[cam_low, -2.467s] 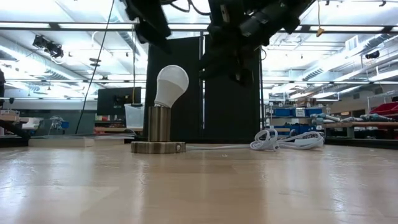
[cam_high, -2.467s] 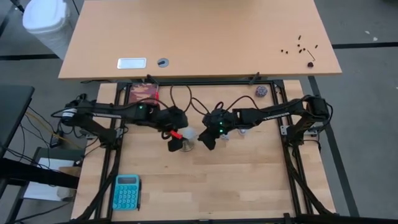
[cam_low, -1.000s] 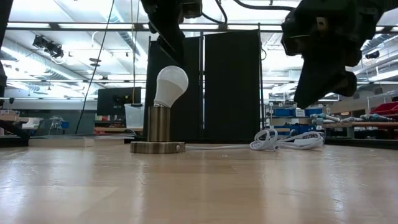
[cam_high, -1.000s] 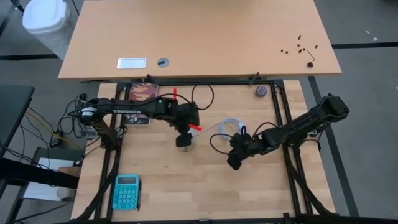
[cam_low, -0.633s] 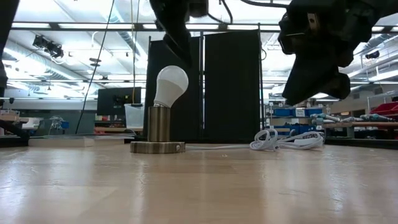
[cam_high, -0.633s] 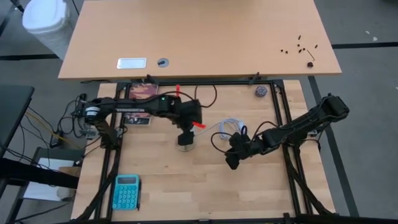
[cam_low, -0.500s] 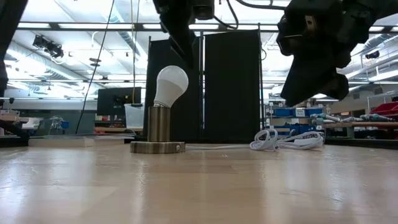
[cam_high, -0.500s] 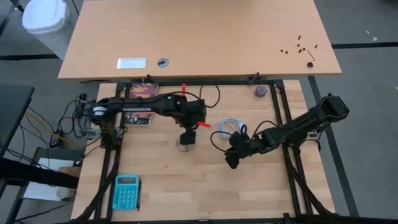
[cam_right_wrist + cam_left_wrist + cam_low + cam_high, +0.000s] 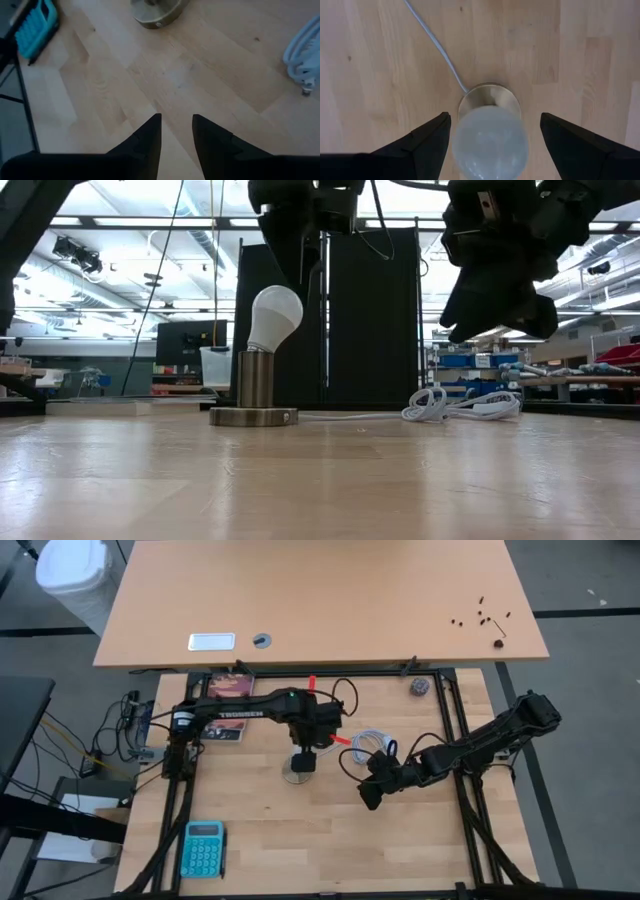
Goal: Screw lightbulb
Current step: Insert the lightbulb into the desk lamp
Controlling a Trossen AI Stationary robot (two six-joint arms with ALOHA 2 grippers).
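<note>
Left gripper [image 9: 490,131] has come directly over the lightbulb [image 9: 490,144], fingers spread wide on either side and not touching the glass. The bulb stands upright in the socket base [image 9: 254,416] near mid-worktop [image 9: 400,840], slightly tilted. Right gripper [image 9: 176,131] has withdrawn to the right, fingers narrowly parted and holding nothing. Judgement: a regrasp for turning is imminent. Open worktop surrounds the base; the white cord [image 9: 368,743] lies just beside it.

The lightbulb [image 9: 276,317] looks matt, frosted white; beneath it, the socket [image 9: 254,392] is brushed, glossy metal. The table [image 9: 320,480] is smooth pale wood.
</note>
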